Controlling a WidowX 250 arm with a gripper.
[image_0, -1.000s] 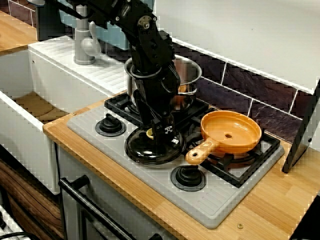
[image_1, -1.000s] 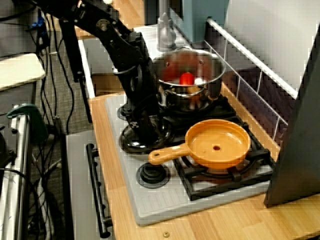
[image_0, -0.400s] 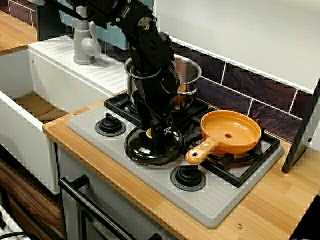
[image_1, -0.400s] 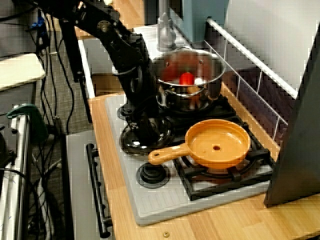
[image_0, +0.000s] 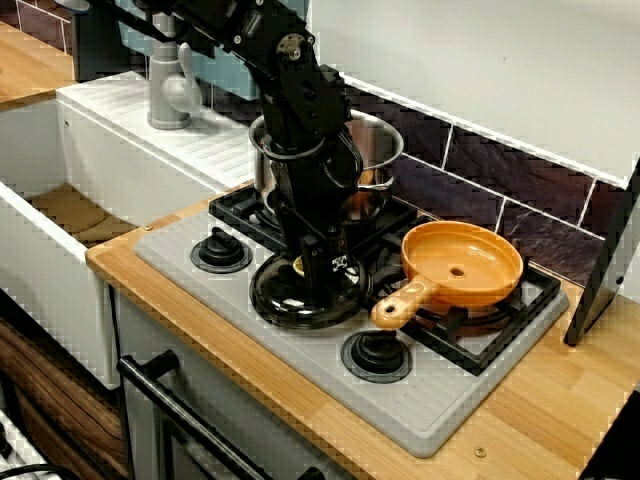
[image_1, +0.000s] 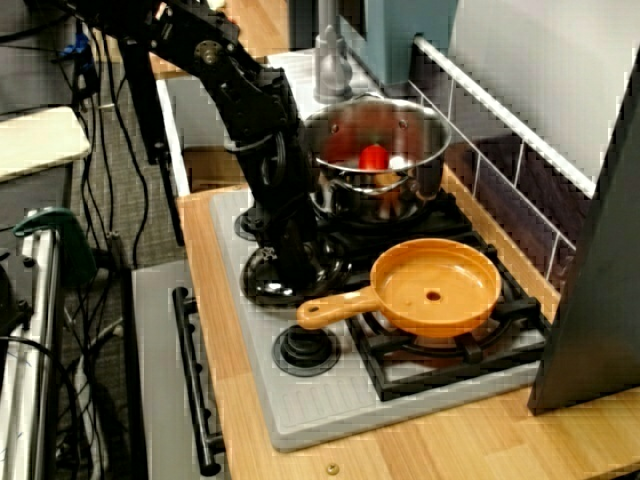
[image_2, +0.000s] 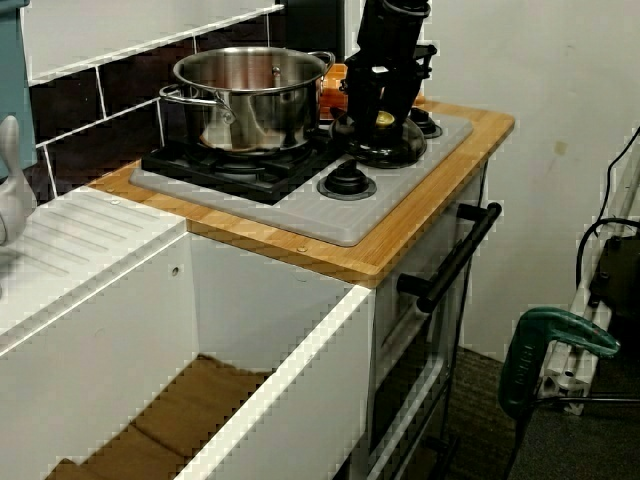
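Observation:
A black glass lid (image_0: 290, 300) with a yellow knob (image_2: 383, 119) lies flat on the front left of the grey toy hob (image_0: 420, 400). My gripper (image_0: 315, 268) comes straight down on it, one finger on each side of the knob and closed against it. From the sink side, the gripper (image_2: 383, 120) shows the knob between its dark fingers. The arm hides the knob in the view from the right, where the gripper (image_1: 290, 268) stands over the lid (image_1: 262, 285). Right behind stands a steel pot (image_0: 375, 150) with a red item (image_1: 373, 157) inside.
An orange frying pan (image_0: 460, 265) sits on the right burner, its handle pointing at the lid. Two black dials (image_0: 221, 250) (image_0: 376, 355) line the hob's front. A white sink (image_0: 60, 215) and grey tap (image_0: 170, 90) lie left. An oven handle (image_2: 455, 255) juts out below.
Almost nothing moved. The gripper closed a little over the lid, and the lid stays down on the hob.

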